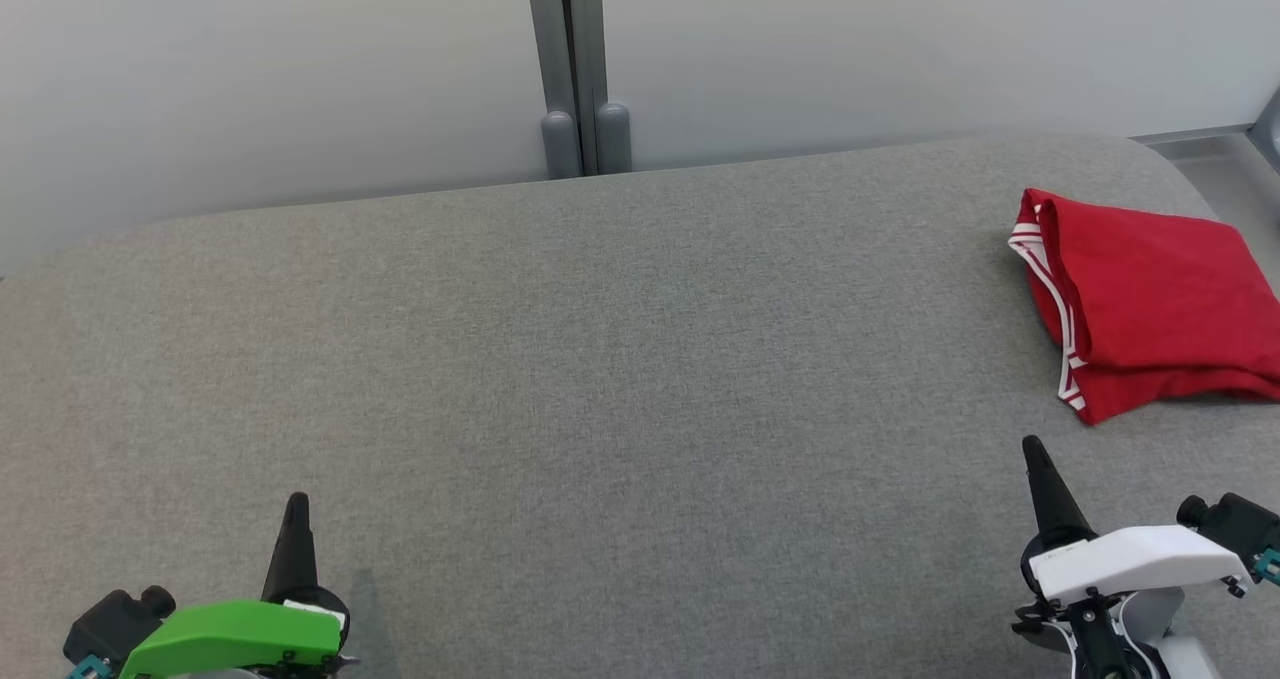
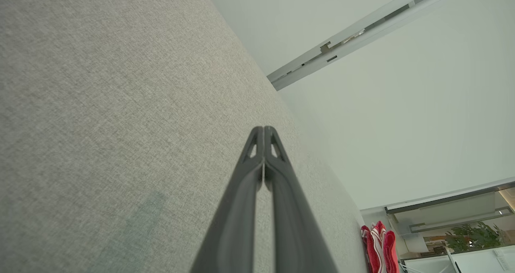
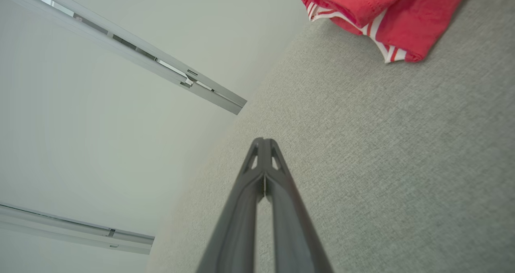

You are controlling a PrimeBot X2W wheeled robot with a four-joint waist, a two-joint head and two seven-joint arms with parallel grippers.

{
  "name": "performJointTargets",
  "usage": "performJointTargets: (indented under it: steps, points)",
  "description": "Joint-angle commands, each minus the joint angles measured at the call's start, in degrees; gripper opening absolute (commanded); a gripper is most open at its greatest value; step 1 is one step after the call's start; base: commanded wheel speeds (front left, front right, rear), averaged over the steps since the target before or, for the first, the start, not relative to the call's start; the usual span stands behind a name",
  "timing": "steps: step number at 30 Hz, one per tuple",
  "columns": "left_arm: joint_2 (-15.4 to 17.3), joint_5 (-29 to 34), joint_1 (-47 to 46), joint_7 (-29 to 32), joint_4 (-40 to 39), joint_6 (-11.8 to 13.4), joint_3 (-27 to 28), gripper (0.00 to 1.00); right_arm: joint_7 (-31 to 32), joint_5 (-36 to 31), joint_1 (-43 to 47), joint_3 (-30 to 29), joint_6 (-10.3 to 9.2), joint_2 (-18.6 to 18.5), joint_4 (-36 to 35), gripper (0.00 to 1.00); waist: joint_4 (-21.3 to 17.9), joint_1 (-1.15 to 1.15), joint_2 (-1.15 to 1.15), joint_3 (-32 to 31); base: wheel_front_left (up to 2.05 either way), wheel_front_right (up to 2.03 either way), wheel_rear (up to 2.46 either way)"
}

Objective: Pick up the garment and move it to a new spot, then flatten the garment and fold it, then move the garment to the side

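At the lower left of the head view, the left gripper (image 1: 297, 507) hovers low over the grey cushion (image 1: 600, 359). Its two dark fingers are pressed together with nothing between them, and its own wrist camera shows the tips meeting over bare fabric.

The middle of the cushion has nothing on it. Behind it is a pale wall (image 1: 250, 69), split by a grey post (image 1: 575, 59).

At the lower right, the right gripper (image 1: 1034, 454) is in the same state, with its fingers closed tight and empty. It points up the cushion towards the garment (image 1: 1150, 309) but is well apart from it.

The garment is red with white striped trim. It lies at the far right of the cushion near the back corner, and the edge of the picture cuts off part of it. It lies in doubled layers with the trimmed edges stacked along its left side, a compact bundle rather than a loose heap (though the edges are not perfectly square).

Going by how it lies, the flattening and folding look done and the garment seems already set to the side. With both grippers closed, empty and away from it, little or nothing of the task appears left. The bundle could perhaps be tidied.
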Motion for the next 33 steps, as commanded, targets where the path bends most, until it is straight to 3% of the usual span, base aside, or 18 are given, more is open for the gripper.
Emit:
performJointTargets:
  steps: [1,33]
  points:
    - [0.2,-1.68,-1.41,0.35,-0.62,-0.25,0.44,0.0,0.47,1.76,-1.02,-0.34,-0.03,-0.34,-0.93,0.0,0.01,0.0,0.0,0.01,0.0,0.0,0.0]
    - [0.27,-17.54,-4.01,5.16,-1.07,-0.75,2.95,0.0,5.19,19.35,-1.28,-2.01,-0.04,-0.46,-2.7,0.0,0.33,0.0,0.0,0.31,0.0,0.0,0.0]
